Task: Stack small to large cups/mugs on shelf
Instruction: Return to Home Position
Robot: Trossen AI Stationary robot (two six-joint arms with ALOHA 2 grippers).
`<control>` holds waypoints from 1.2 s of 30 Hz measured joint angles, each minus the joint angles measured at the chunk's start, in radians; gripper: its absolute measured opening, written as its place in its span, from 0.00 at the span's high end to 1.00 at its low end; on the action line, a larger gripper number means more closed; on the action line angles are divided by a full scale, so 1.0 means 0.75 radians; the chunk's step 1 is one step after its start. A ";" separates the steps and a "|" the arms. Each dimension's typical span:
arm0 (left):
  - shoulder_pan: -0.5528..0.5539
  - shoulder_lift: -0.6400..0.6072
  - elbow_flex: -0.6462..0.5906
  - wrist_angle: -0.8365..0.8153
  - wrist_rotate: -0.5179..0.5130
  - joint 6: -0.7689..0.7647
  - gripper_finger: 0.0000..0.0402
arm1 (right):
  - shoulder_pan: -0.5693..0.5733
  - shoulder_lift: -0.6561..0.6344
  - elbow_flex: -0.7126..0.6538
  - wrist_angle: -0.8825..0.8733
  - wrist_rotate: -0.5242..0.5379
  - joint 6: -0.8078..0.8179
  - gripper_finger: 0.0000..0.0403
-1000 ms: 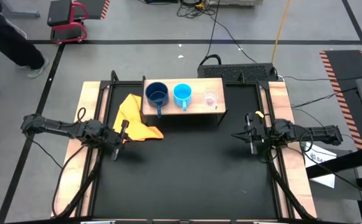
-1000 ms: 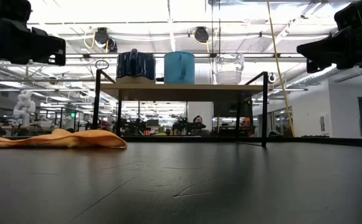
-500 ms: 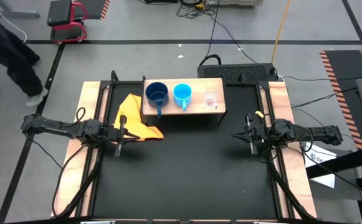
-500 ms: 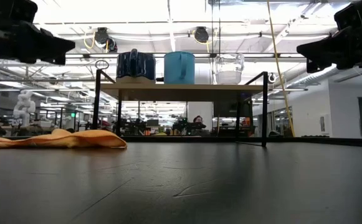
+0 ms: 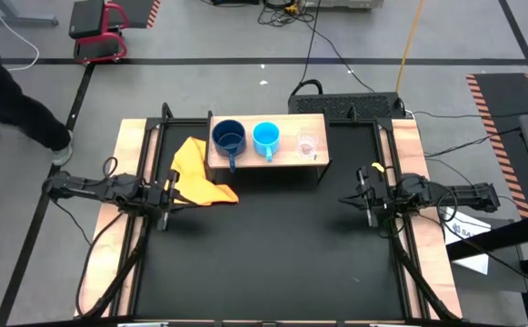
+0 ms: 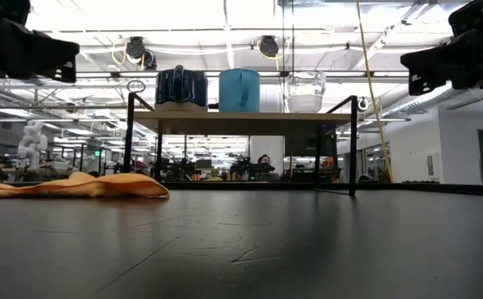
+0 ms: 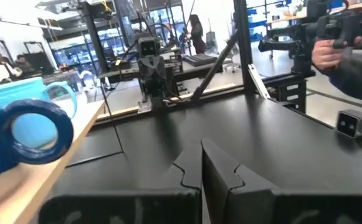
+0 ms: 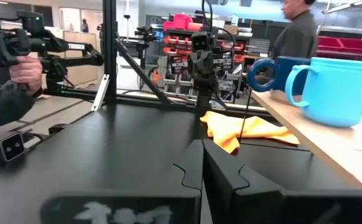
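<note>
The light-wood shelf [image 5: 268,156] stands at the table's far side. On it, from left to right, sit the dark blue mug [image 5: 229,138], the light blue mug [image 5: 265,138] and the clear glass cup [image 5: 307,143], each on its base. The low view shows the same row: dark blue mug [image 6: 181,87], light blue mug [image 6: 239,90], glass cup [image 6: 306,91]. My left gripper [image 5: 171,194] hovers shut near the table's left rail, beside the yellow-orange cloth [image 5: 195,173]. My right gripper [image 5: 347,200] hovers shut near the right rail. Both are well away from the cups.
The yellow-orange cloth [image 6: 75,184] lies crumpled on the black tabletop, left of the shelf's dark legs [image 6: 130,141]. Wooden rails [image 5: 127,163] border both sides. A person's hand [image 8: 25,71] holds a device beyond the table. Bare tabletop [image 5: 273,245] spreads in front of the shelf.
My left gripper has drawn back a little toward the table's left edge, staying shut. My right arm has kept still. The cups, the shelf and the cloth stand as before.
</note>
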 joint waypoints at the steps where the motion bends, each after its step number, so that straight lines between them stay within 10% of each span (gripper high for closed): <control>1: -0.007 0.001 -0.001 -0.006 0.000 -0.001 1.00 | 0.000 -0.001 0.000 0.001 0.000 -0.006 1.00; 36: -0.049 0.000 0.000 -0.072 -0.138 0.066 1.00 | -0.004 -0.003 -0.001 -0.015 0.008 -0.021 1.00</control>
